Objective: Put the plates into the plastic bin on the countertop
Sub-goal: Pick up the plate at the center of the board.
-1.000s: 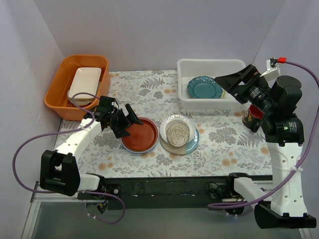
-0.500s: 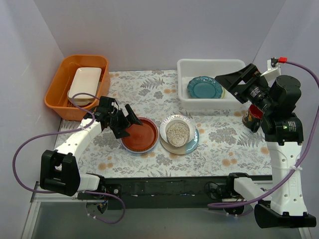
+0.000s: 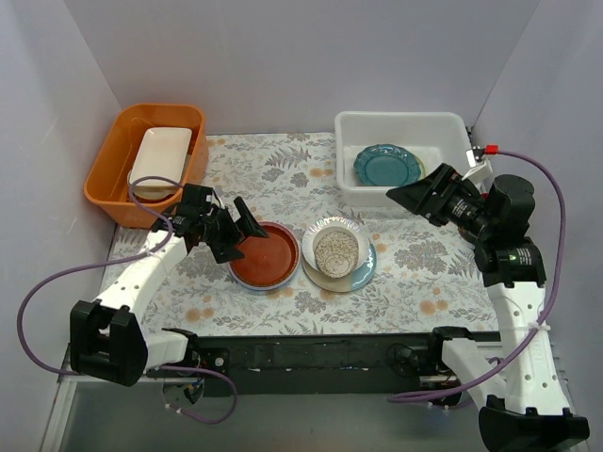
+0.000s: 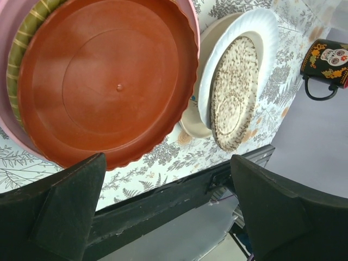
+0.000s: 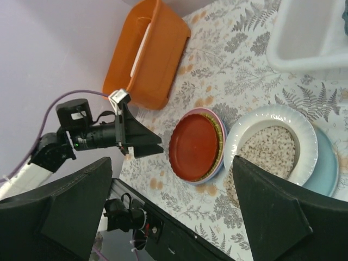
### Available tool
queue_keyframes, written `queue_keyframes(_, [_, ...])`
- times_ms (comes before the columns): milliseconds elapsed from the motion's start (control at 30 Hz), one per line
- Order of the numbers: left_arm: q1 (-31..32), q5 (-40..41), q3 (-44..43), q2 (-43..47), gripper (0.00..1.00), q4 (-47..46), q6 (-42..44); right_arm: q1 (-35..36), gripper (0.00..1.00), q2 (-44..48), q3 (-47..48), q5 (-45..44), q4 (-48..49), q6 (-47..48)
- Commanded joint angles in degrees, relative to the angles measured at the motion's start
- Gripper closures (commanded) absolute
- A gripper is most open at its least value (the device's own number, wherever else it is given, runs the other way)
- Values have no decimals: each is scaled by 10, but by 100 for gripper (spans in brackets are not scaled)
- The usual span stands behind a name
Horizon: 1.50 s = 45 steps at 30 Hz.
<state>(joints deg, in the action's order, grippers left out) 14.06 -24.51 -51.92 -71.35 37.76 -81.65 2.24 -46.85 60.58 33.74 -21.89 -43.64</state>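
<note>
A red-brown plate [image 3: 266,255] tops a stack with a green-rimmed plate and a pink plate under it. My left gripper [image 3: 236,231] is open and empty at the stack's left edge; the red-brown plate [image 4: 109,81] lies just beyond its fingers. A speckled plate [image 3: 335,249] sits on a white plate [image 3: 356,229] over a light blue plate [image 3: 366,270]. A teal plate [image 3: 386,165] lies in the plastic bin [image 3: 347,151]. My right gripper [image 3: 415,198] is open and empty, just in front of the bin, above the countertop [image 3: 424,254]. Its view shows both stacks [image 5: 194,147].
An orange tub [image 3: 108,169] holding a white rectangular dish [image 3: 158,160] stands at the back left. A black skull-print mug [image 4: 326,62] stands right of the stacks. The black front rail [image 3: 311,353] runs along the near edge.
My right arm has swung down and left, from above the bin's right end to in front of the bin. The left gripper has barely shifted. The plates have not moved.
</note>
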Motion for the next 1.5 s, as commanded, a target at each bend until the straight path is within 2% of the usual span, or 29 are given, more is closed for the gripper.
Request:
queue_keyframes(0, [2, -25, -13, 41, 2, 12, 3, -1, 2, -3, -19, 18, -54, 72])
queue_keyframes(200, [2, -27, 9, 70, 2, 22, 4, 2, 5, -9, -87, 12, -68, 95])
queue_keyframes(300, [2, -23, 13, 77, 2, 32, 7, 29, 8, -23, -94, 3, -62, 96])
queue_keyframes(467, [2, -18, 19, 84, 2, 33, 5, 129, 8, -52, -75, -53, -75, 88])
queue_keyframes(733, [1, 17, 38, 82, 2, 49, -4, 293, 12, -102, -84, -153, -38, 47])
queue_keyframes(900, [2, 53, 44, 95, 2, 57, -26, 356, 13, -132, -109, -177, 32, 1])
queue_keyframes(1133, [2, 87, 41, 87, 2, 72, -35, 398, 14, -217, -44, -212, 17, 15])
queue_keyframes(1467, [1, 118, 66, 79, 6, 53, -46, 412, 16, -211, -75, -207, 48, 6])
